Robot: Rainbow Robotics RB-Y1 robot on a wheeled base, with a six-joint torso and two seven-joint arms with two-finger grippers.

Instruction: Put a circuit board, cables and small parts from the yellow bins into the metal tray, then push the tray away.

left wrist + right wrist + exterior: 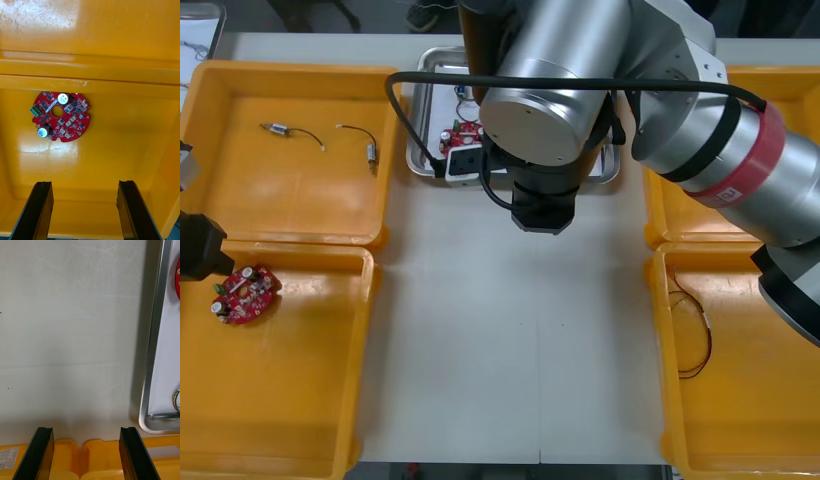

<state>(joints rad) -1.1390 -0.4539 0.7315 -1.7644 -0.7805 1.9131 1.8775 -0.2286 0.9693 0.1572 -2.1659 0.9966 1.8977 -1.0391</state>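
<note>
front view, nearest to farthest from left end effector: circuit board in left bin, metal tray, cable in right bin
1. circuit board, near left bin, beside the left end effector
2. metal tray, far centre
3. cable, near right bin

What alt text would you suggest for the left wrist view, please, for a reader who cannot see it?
A round red circuit board lies flat on the floor of a yellow bin, near its wall. The left gripper hovers over the bin with its black fingers open, the board beyond their tips and untouched.

circuit board point(60, 116): flat in yellow bin point(112, 150) | metal tray point(153, 333): second board point(452, 137)
</note>
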